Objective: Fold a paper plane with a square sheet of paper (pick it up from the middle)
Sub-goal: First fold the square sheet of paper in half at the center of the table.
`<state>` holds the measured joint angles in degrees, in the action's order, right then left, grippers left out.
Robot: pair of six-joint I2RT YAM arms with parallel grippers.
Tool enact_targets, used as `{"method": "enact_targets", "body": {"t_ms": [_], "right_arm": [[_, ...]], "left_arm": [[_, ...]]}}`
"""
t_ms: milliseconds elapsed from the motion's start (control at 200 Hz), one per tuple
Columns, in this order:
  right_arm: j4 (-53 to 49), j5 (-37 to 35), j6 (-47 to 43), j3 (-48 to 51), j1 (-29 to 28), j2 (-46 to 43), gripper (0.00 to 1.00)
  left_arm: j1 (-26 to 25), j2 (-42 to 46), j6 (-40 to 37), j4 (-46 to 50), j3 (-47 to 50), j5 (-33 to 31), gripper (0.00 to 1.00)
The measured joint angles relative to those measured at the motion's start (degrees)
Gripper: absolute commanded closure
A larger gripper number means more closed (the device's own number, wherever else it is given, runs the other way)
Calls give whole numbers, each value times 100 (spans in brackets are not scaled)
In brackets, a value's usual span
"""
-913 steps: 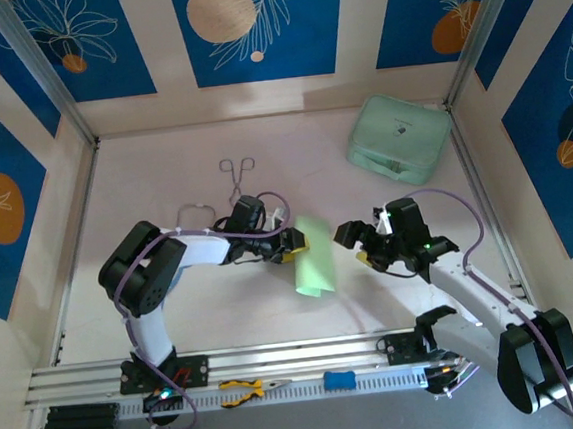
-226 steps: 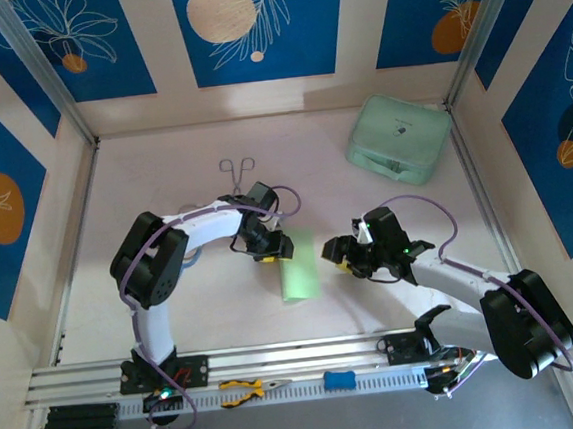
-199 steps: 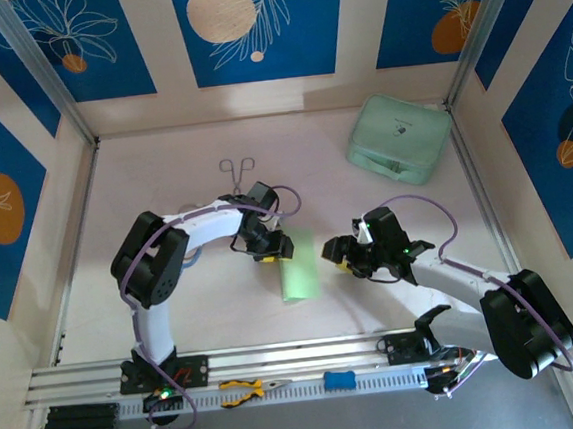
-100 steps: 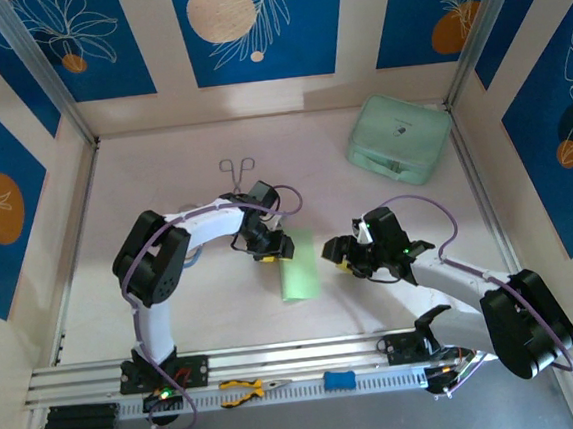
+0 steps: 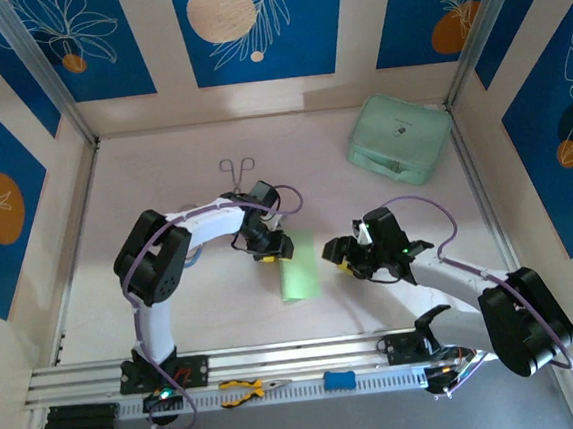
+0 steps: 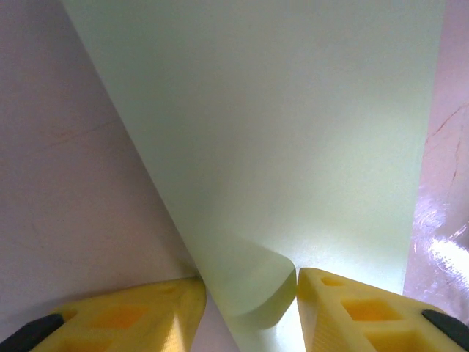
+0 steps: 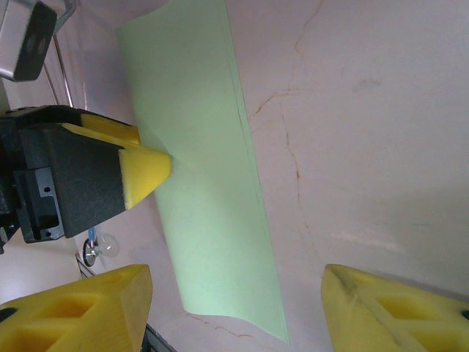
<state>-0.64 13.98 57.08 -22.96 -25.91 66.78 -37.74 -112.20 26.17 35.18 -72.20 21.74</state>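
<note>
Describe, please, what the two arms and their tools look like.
The left arm and right arm have white links, bulky black joint housings and looping purple cables. The left tool and right tool are black, with yellow wedge-shaped fingers that show square recesses.

Looking down on thin light-green paper sheet (image 6: 278,132) lying flat on pale pinkish tabletop (image 6: 66,183). Straddling its curled-up near edge with left gripper (image 6: 249,293): yellow fingertips (image 6: 132,315) apart, one either side of curl.
</note>
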Motion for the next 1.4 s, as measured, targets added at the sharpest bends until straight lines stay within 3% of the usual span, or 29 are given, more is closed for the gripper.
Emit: {"method": "enact_targets", "body": {"t_ms": [605, 800, 1040, 1400], "right_arm": [[214, 4, 2, 0, -146, 466, 41], [411, -2, 15, -22, -330, 745, 58], [680, -7, 26, -199, -533, 1067, 98], [730, -96, -116, -938, -765, 1943, 100]], "left_arm": [[-4, -37, -37, 28, -50, 9, 49], [-4, -37, -17, 26, -50, 7, 50], [-4, -37, -15, 26, -50, 7, 50], [-4, -39, -15, 26, -50, 7, 50]]}}
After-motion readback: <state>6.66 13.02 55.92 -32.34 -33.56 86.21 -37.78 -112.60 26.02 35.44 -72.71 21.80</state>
